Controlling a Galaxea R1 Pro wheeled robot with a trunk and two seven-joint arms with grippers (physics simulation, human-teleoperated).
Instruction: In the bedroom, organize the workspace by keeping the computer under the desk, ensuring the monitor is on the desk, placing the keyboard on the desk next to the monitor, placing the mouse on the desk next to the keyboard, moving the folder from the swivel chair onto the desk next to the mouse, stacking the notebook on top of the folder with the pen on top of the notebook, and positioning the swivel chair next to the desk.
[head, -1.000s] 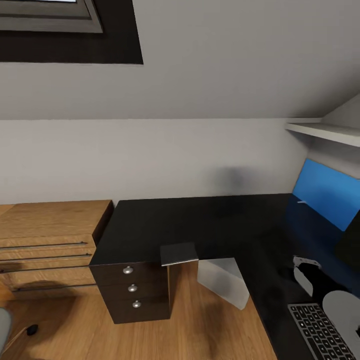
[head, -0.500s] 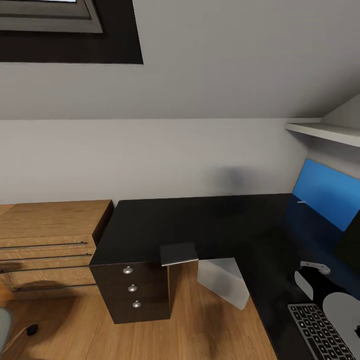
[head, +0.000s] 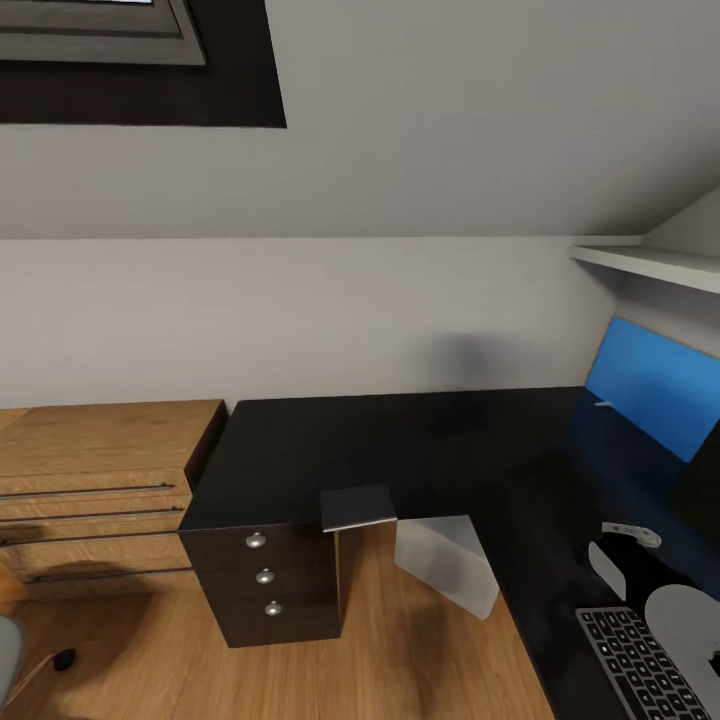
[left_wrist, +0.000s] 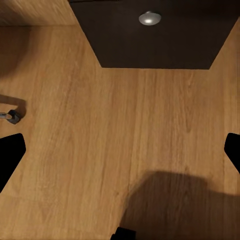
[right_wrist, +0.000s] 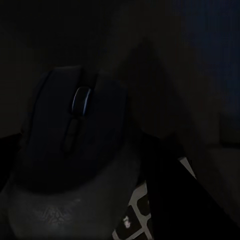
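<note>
2 tools noted. Right tool (head: 625, 545), lower right of head view, over black bench (head: 400, 450) beside keyboard (head: 640, 665); grip unclear. Left tool fingers (left_wrist: 10, 155) spread wide, holding nothing, above wood floor (left_wrist: 120, 130).

— The flat black L-shaped desk top (head: 420, 440): glossy or matt?
— Glossy; it mirrors the blue panel (head: 655, 385). The warm-brown plank floor (left_wrist: 120, 145) is grained wood with a soft sheen.
— And the small round drawer knobs (head: 257, 540)?
— Brushed silver metal on dark, smooth drawer fronts (head: 268, 585).
</note>
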